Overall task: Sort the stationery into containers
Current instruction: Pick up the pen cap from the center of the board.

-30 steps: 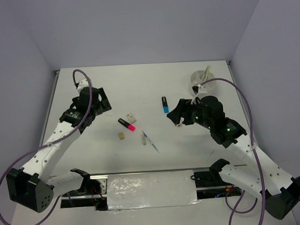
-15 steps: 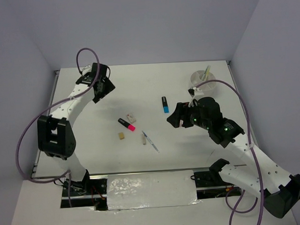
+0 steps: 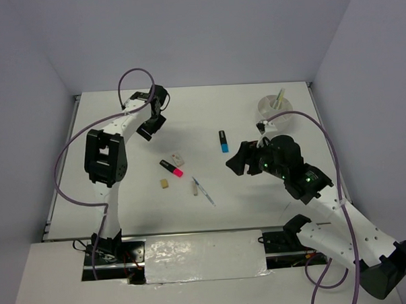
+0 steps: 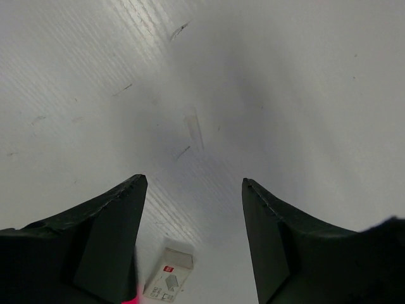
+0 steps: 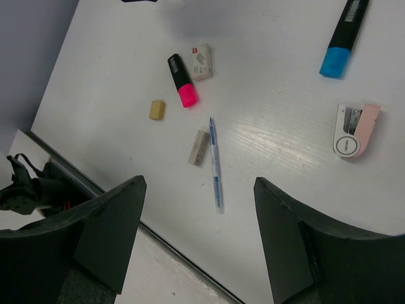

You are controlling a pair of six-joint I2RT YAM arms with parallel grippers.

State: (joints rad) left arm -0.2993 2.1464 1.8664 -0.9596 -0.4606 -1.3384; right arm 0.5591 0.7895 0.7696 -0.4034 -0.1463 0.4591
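Note:
Stationery lies mid-table: a pink-and-black highlighter [image 3: 171,168], a white eraser [image 3: 177,157], a tan eraser [image 3: 164,183], a beige eraser [image 3: 194,188], a thin blue pen [image 3: 203,191] and a blue-and-black highlighter [image 3: 223,140]. The white divided bowl [image 3: 275,110] at the back right holds a yellow stick [image 3: 279,98]. My left gripper [image 3: 149,127] is open and empty, above the table behind the white eraser [image 4: 169,278]. My right gripper [image 3: 236,163] is open and empty, hovering right of the pen [image 5: 215,164], beige eraser [image 5: 199,147] and pink highlighter [image 5: 182,80].
A pink-and-white stapler [image 5: 356,130] lies near the blue highlighter [image 5: 343,38]. The tan eraser also shows in the right wrist view [image 5: 157,109]. The table's near edge with a dark rail [image 5: 95,190] runs under my right gripper [image 5: 197,182]. Grey walls close the back and sides.
My left arm has swung from the left side up and to the right, carrying its open gripper toward the back middle. My right gripper has barely moved. No item has moved.

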